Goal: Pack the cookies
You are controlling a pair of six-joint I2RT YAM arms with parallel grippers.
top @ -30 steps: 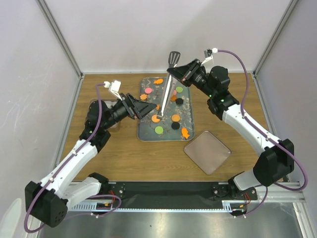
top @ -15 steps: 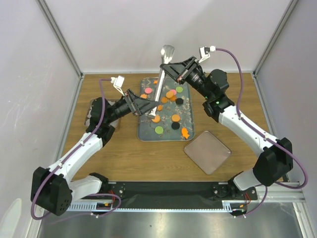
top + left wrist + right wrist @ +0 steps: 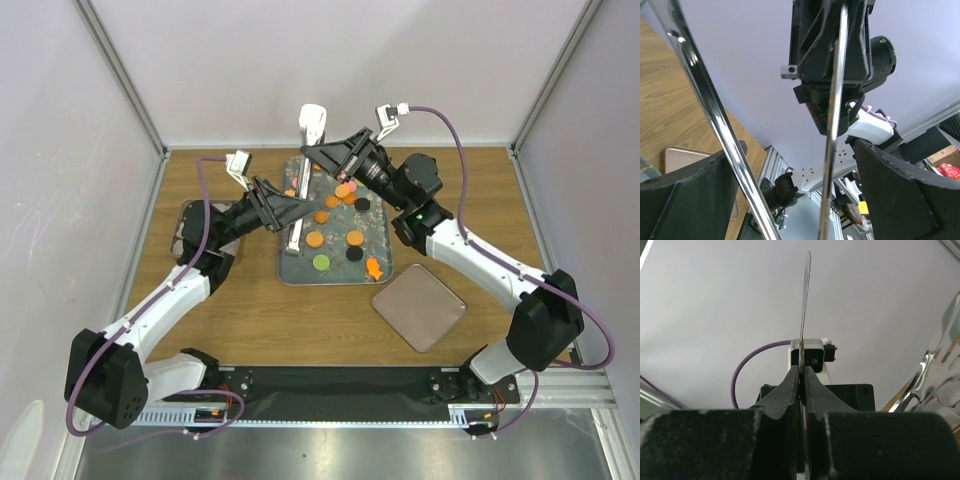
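The cookies (image 3: 314,239) are small orange, green, black and pink discs and an orange fish (image 3: 373,268), lying on the floral tray (image 3: 290,268) at mid table. My right gripper (image 3: 322,156) is above the tray's far edge, shut on one arm of a pair of metal tongs (image 3: 313,120) whose tips point up and away. In the right wrist view the gripper (image 3: 801,374) pinches that arm (image 3: 805,295) edge-on. My left gripper (image 3: 293,214) is open over the tray's left side. The tongs' handle (image 3: 832,125) runs between its spread fingers (image 3: 900,200) without touching them.
A brownish square tray (image 3: 419,306) lies on the wood right of the floral tray. A container (image 3: 190,215) sits at the left, mostly hidden under my left arm. Metal posts and grey walls enclose the table.
The right arm has swung the tongs leftward, their tips now above the tray's far left corner. This has brought them to the left gripper, so the handle now lies between its jaws.
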